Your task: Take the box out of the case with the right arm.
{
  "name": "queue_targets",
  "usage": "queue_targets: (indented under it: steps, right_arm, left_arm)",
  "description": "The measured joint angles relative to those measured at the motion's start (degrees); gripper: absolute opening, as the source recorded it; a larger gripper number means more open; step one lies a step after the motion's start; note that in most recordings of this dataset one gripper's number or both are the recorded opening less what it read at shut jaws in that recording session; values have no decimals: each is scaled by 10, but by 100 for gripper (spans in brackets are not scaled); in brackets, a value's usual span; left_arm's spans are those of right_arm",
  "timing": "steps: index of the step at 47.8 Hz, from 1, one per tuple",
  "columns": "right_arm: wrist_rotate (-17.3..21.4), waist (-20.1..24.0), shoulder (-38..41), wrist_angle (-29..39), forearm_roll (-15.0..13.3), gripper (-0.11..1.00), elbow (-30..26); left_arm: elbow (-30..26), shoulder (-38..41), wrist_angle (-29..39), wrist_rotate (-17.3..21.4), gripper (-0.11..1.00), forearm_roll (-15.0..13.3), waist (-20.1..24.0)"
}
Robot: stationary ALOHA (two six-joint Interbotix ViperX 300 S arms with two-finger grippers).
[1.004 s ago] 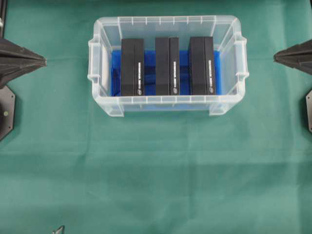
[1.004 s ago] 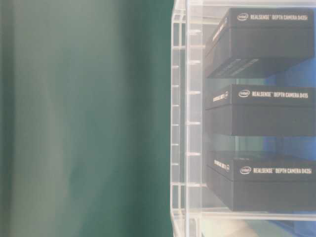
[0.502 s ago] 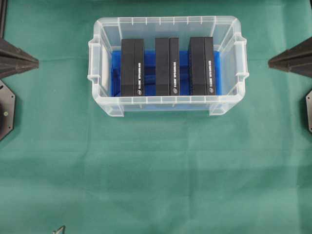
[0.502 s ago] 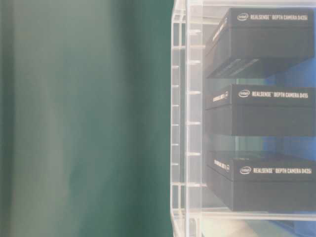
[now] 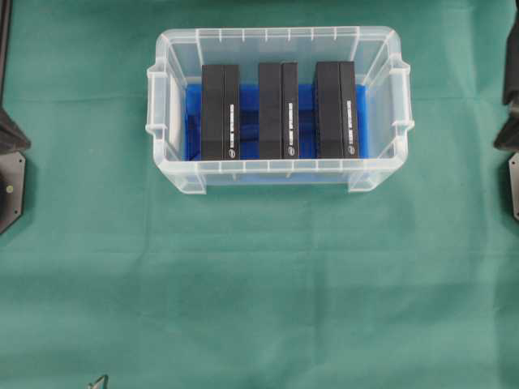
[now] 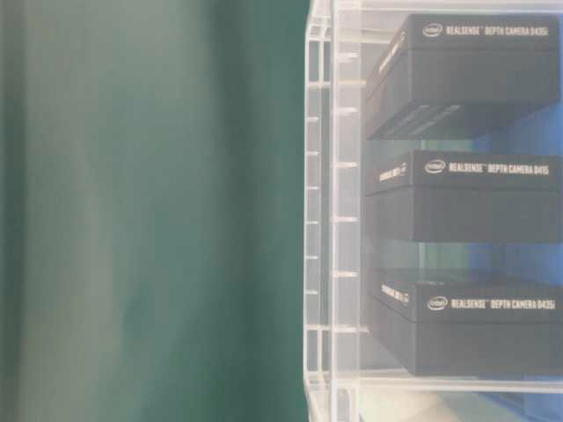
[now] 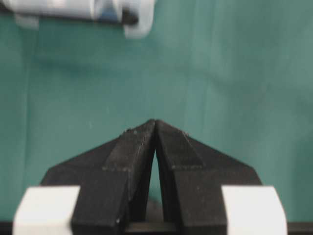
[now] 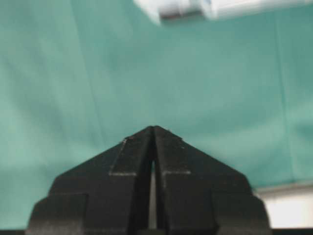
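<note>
The clear case (image 5: pixel 279 42) is sitting on the green-covered bench (image 5: pixel 259 284), toward the far side and about midway across, and three black boxes are standing on edge in a row on its blue lining: the left box (image 5: pixel 220 112), the middle box (image 5: pixel 278 110) and the right box (image 5: pixel 336 109), with gaps between them. All three are lying inside, so the task is judged to be at its very opening, in the approach, with nothing grasped. The right pincer (image 8: pixel 153 128) is hanging over bare cloth well apart from the case, its tips pressed together and holding nothing; only a corner of the case is showing at the top of its wrist view. The left pincer (image 7: pixel 155 122) is likewise clenched and empty. The next move is probably calling for the right arm (image 5: pixel 509 121) to swing in over the case, spread its pincer, and descend astride one box, likely the right one, nearest it.
</note>
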Motion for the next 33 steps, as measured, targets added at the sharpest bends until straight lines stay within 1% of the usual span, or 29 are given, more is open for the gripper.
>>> queue_targets:
  steps: [4,11,15,17,20,25,27,28,33]
  right_arm:
    - [3,0,9,15,-1,1,-4]
    - [6,0,11,18,-4,1,-5]
    - [24,0,11,18,-4,1,-5]
    - [41,1,11,18,-4,1,-6]
    - [83,1,11,21,-5,1,-6]
    - [185,0,13,24,-5,1,-5]
    - [229,0,14,25,-5,1,-6]
    - [260,0,15,25,-5,1,-6]
    - [380,0,16,25,-6,1,-6]
  left_arm:
    - [-2,5,13,-4,2,0,-1]
    - [-3,7,17,-4,2,0,-3]
    - [-3,7,17,-4,2,0,-3]
    - [-3,7,17,-4,2,0,-3]
    - [-3,7,17,-4,2,0,-4]
    - [-3,8,17,-4,2,0,-3]
    - [-3,8,17,-4,2,0,-3]
    - [-3,8,17,-5,2,0,-3]
    - [-3,8,17,-5,2,0,-3]
